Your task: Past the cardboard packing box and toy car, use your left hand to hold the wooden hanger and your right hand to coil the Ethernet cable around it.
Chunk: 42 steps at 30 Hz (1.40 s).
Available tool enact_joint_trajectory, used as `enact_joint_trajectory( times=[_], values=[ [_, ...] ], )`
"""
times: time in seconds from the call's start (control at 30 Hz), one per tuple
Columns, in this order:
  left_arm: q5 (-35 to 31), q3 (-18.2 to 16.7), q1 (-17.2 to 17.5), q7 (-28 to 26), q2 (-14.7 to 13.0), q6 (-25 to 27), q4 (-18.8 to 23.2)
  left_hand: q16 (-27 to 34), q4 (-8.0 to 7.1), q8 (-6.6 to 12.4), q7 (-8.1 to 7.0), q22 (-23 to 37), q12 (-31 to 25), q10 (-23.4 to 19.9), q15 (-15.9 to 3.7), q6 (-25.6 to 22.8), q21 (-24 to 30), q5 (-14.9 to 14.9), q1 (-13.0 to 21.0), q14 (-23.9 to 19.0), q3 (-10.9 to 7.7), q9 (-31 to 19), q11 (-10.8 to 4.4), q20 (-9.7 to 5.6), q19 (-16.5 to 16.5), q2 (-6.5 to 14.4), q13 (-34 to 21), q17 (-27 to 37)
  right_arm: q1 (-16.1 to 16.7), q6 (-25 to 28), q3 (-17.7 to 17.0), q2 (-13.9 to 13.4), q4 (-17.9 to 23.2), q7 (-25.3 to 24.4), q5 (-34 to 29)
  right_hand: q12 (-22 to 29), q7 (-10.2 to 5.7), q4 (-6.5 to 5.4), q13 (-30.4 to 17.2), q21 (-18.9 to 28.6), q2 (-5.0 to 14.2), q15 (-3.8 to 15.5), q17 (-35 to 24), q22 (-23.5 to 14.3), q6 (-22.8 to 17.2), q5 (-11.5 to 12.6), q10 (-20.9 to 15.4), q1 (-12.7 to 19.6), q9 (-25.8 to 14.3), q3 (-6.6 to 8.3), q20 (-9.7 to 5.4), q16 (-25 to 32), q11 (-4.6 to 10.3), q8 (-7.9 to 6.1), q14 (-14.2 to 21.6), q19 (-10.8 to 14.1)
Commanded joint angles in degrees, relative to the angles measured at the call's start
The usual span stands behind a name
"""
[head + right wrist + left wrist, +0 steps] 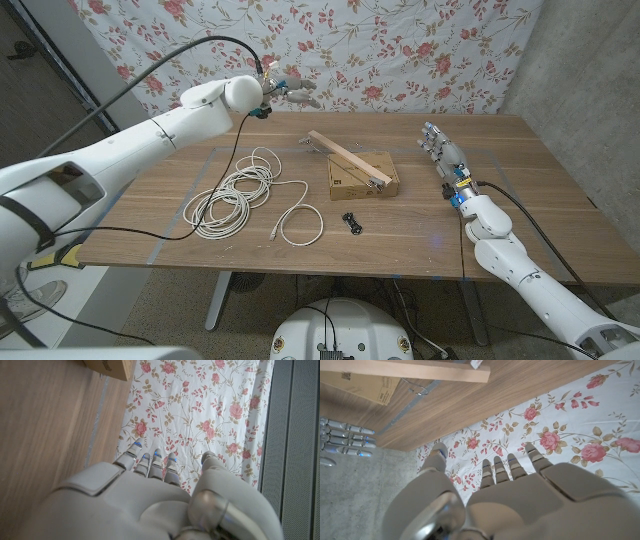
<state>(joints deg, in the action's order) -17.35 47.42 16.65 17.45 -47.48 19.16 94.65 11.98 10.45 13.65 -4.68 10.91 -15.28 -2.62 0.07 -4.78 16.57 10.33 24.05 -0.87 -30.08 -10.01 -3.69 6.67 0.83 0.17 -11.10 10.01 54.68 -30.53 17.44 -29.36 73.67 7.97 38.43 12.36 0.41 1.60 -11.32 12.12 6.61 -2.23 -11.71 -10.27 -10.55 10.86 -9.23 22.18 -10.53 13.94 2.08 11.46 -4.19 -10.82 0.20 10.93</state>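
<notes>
My left robot hand is hanging in the air over the far edge of the counter, up against the floral cloth behind it. Fingers are spread, nothing in them. In the left wrist view that same hand is showing its palm side, fingertips pointing at the cloth, apart from each other.

My right robot hand is sitting over the right side of the counter, fingers straight and pointing toward the far edge, holding nothing. It's above the wood, not touching it. Right wrist view is showing its palm side with the fingers extended and close together, thumb off to one side.

Hanger is lying diagonally across the top of the box, one end sticking out past the box's far-left corner, a metal clip near that end. Box is sitting mid-counter, between my two hands. In the left wrist view the hanger and box are both visible, with the right hand's fingers further along.

Cable is lying in loose loops on the left half of the counter, with one smaller loop trailing out toward the middle, just left of the car. Car is sitting in front of the box, near it but not touching.
</notes>
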Motion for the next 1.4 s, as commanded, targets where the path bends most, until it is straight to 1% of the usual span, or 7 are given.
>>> enact_joint_trajectory(
  times=[0.03,0.13,0.27,0.7,1.03,1.17,1.4],
  values=[
    [-8.22,17.06,-20.19,9.36,3.98,-1.01,-2.9,-0.34,0.2,0.69,-0.37,0.15,-0.23,-0.73,-0.49,-1.55,0.55,0.51,1.85,-0.64,-0.3,-0.31,-0.19,-0.04,1.03,-0.4,-0.23,0.26,0.8,-2.3,-0.36,-0.1,0.25,0.19,0.74,0.08,-0.08,0.23,-0.29,0.29,-0.1,-0.14,-0.03,-0.22,-0.54,0.13,-0.69,-0.24,-0.09,0.12,-0.04,0.2,0.02,-0.36,0.44,0.63],
    [-9.77,18.98,-22.37,12.4,5.56,-1.49,-4.89,-0.44,0.21,0.7,-0.55,0.13,-0.23,-1.05,-0.64,-1.93,0.59,0.61,2.58,-0.63,-0.23,-0.31,-0.14,-0.04,1.41,-0.87,-0.24,0.25,0.81,-2.41,-0.39,-0.02,0.08,0.29,0.88,0.08,-0.06,0.26,-0.29,0.28,-0.09,-0.19,-0.01,-0.22,-0.59,0.13,-0.77,-0.29,-0.09,0.14,0.01,0.23,-0.15,-0.37,0.54,0.65],
    [-11.87,21.38,-24.52,15.21,7.43,-2.21,-7.2,-0.38,0.11,0.99,-0.67,0.09,-0.56,-2.88,-0.93,-3.84,0.63,0.93,4.78,-1.54,-0.07,-0.32,-0.7,-0.12,2.36,-1.96,-0.24,0.22,0.74,-2.51,-0.39,0.01,-0.05,0.4,0.89,0.07,-0.09,0.31,-0.29,0.29,-0.08,-0.27,0.02,-0.22,-0.69,0.13,-0.81,-0.32,-0.09,0.17,0.04,0.23,-0.15,-0.4,0.6,0.69],
    [-13.28,25.69,-28.29,19.76,12.52,-6.46,-14.89,-0.47,-0.2,0.95,-1.17,0.08,-0.34,-3.32,-1.0,-5.29,0.44,1.14,6.26,-1.99,0.36,-0.32,-0.58,-0.17,2.69,-3.07,-0.23,0.21,0.87,-2.39,-0.47,0.07,0.1,-0.24,0.74,0.11,-0.03,0.41,-0.3,0.29,-0.03,-0.39,0.08,-0.22,-0.86,0.12,-1.11,-0.48,-0.1,0.24,0.17,0.27,-0.24,-0.42,0.81,0.78],
    [-14.2,28.56,-29.41,19.93,15.67,-10.22,-20.14,-0.61,-0.25,0.53,-1.22,0.09,-0.07,-3.34,-0.94,-5.24,0.4,1.4,7.62,-2.06,0.42,-0.32,-0.95,-0.16,3.12,-3.32,-0.23,0.21,1.28,-2.28,-0.57,0.06,0.49,-1.06,0.52,0.02,-0.03,0.49,-0.3,0.28,0.0,-0.38,0.12,-0.22,-0.9,0.11,-1.07,-0.59,-0.1,0.3,0.21,0.28,-0.26,-0.4,0.94,0.81],
    [-14.34,29.34,-29.69,19.66,16.71,-11.45,-21.93,-0.63,-0.26,0.34,-1.15,0.09,-0.07,-3.65,-0.87,-5.2,0.35,1.5,8.45,-2.17,0.33,-0.33,-1.55,-0.16,3.25,-3.21,-0.23,0.21,1.4,-2.15,-0.57,0.03,0.7,-1.37,0.42,0.03,-0.03,0.52,-0.3,0.28,0.01,-0.48,0.13,-0.22,-0.91,0.1,-1.15,-0.63,-0.1,0.32,0.23,0.28,-0.29,-0.39,0.96,0.83],
    [-15.27,30.97,-30.28,19.02,18.51,-13.54,-24.89,-0.67,-0.24,0.15,-1.27,0.09,-0.07,-4.26,-0.87,-5.44,0.3,1.65,9.97,-2.34,0.14,-0.35,-1.93,-0.25,3.56,-2.96,-0.23,0.21,1.35,-2.03,-0.51,0.18,0.59,-1.73,0.29,0.0,-0.07,0.55,-0.3,0.28,0.03,-0.42,0.14,-0.22,-0.91,0.1,-1.16,-0.72,-0.1,0.35,0.27,0.27,-0.22,-0.37,0.99,0.88]
  ],
)
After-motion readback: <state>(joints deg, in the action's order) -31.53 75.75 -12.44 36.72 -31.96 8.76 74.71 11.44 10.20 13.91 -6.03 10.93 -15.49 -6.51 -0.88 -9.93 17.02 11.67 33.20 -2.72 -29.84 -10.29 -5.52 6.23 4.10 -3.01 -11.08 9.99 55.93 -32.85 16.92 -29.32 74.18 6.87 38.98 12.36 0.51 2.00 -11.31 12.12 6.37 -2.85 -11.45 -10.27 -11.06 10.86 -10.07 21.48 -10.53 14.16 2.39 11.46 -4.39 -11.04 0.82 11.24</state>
